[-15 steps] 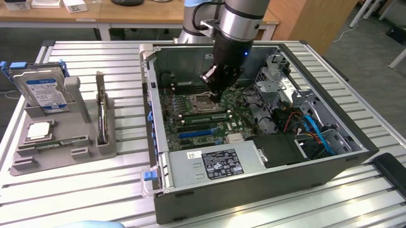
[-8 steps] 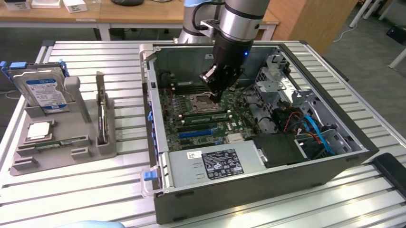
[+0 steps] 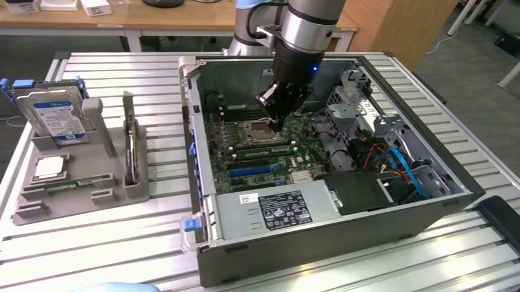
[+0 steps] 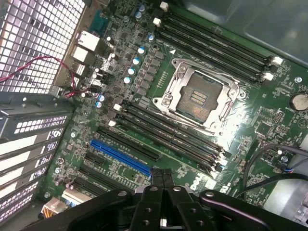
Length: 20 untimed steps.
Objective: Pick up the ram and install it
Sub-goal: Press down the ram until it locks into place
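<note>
The ram (image 3: 75, 182) is a narrow green stick lying flat in the grey holder (image 3: 106, 155) on the exterior view's left, below the square silver processor chip (image 3: 50, 167). My gripper (image 3: 281, 125) is far from it, down inside the open computer case (image 3: 325, 243), just above the motherboard (image 3: 243, 143) beside the empty processor socket (image 3: 253, 131). In the wrist view the black fingers (image 4: 162, 177) are shut together with nothing between them, hovering near the end of the blue slot (image 4: 120, 156) and the long black memory slots (image 4: 168, 132). The socket (image 4: 199, 96) sits between two banks of slots.
A blue-labelled hard drive (image 3: 58, 118) stands upright in the holder, and a thin dark board (image 3: 128, 146) stands on edge at its right side. Inside the case, the power supply (image 3: 276, 210) lies at the front middle, and drive cages (image 3: 354, 97) and blue and orange cables (image 3: 402, 170) crowd the exterior view's right.
</note>
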{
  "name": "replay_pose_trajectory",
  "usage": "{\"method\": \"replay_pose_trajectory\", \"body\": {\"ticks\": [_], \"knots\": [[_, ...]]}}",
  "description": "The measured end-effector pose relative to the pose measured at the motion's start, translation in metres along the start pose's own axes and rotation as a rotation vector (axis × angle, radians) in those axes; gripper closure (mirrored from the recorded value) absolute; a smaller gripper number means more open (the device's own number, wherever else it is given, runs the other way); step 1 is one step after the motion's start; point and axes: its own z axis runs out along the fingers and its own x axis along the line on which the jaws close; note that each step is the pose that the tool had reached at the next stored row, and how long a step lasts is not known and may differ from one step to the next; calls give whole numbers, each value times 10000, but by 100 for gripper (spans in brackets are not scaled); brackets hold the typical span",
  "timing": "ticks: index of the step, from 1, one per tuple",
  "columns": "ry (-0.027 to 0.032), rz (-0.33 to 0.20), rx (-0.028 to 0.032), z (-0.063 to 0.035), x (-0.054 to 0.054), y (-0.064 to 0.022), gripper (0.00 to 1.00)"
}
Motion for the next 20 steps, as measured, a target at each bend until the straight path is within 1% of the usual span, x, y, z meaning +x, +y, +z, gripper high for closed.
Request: {"method": "replay_pose_trajectory", "body": {"ticks": [4,20], "knots": [[5,428,-41,-1,0,0,90],[15,2721,-264,2,0,0,90]]}}
